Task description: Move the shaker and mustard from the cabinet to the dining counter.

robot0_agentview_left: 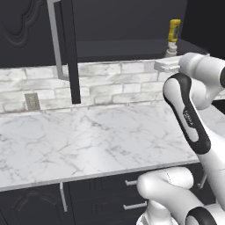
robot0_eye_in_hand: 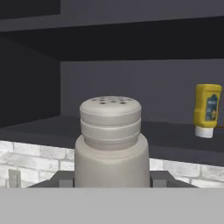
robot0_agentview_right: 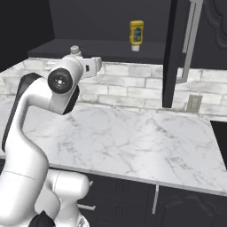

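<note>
Two fingers (robot0_eye_in_hand: 112, 180) pinch the shaker (robot0_eye_in_hand: 111, 140) at its base, just outside the open cabinet (robot0_eye_in_hand: 131, 87), mustard (robot0_eye_in_hand: 206, 110) on the shelf behind it to the right; a low grip could let the shaker tip or slip during carrying.

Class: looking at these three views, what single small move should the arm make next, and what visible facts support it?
Probably move the shaker into the cabinet and set it down on the shelf: it sits between the claw fingers, upright, while the mustard waits on the shelf.
</note>
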